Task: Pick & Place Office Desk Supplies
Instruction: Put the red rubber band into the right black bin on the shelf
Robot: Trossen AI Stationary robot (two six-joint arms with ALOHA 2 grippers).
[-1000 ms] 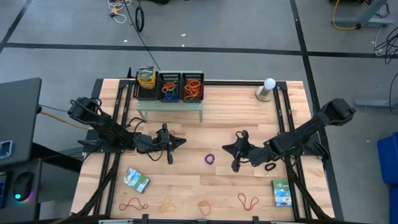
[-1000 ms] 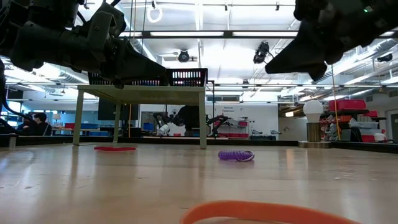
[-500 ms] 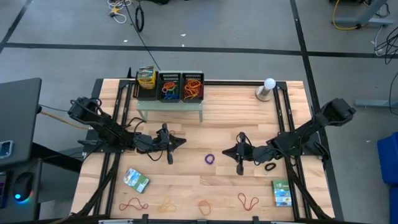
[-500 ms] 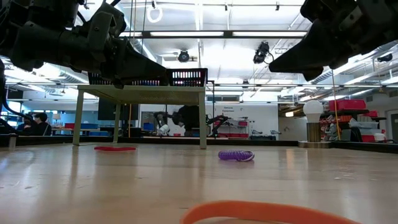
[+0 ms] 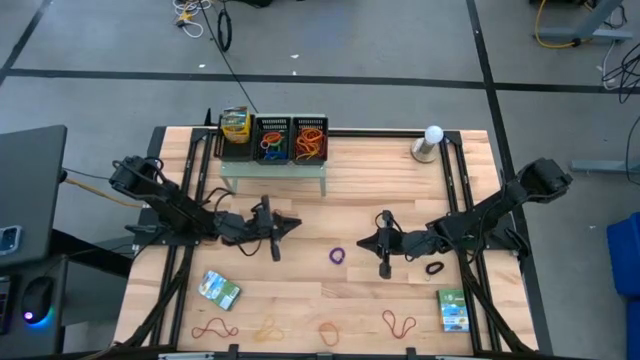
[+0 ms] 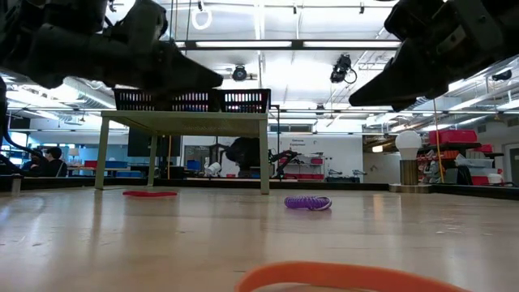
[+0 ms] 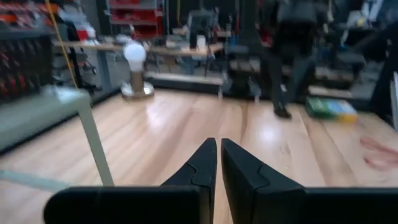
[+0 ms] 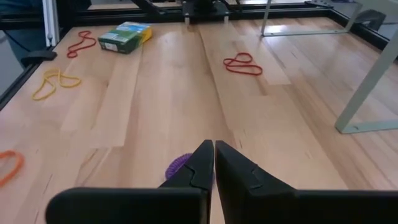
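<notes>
Since a second ago the right claw (image 5: 383,245) has slid a little toward the purple rubber band (image 5: 337,256), while the left claw (image 5: 268,226) has barely shifted.

From above, both claws hang over the middle of the bench (image 5: 370,195), fingers pinched narrow and holding nothing. The purple band lies between them, just beside the right claw. A green packet (image 5: 219,290) lies near the front left, another packet (image 5: 453,310) at the front right, and a black band (image 5: 434,268) lies under the right arm. Red (image 5: 214,329), tan (image 5: 267,329) and orange (image 5: 329,330) bands and a red double loop (image 5: 399,323) line the front edge.

At bench height, the purple band (image 6: 308,203) rests flat and a red band (image 6: 150,194) lies farther left.

Left wrist: the fingers (image 7: 200,169) almost touch.

Right wrist: the fingers (image 8: 198,163) are nearly together, with the purple band (image 8: 176,167) right beside them.
</notes>
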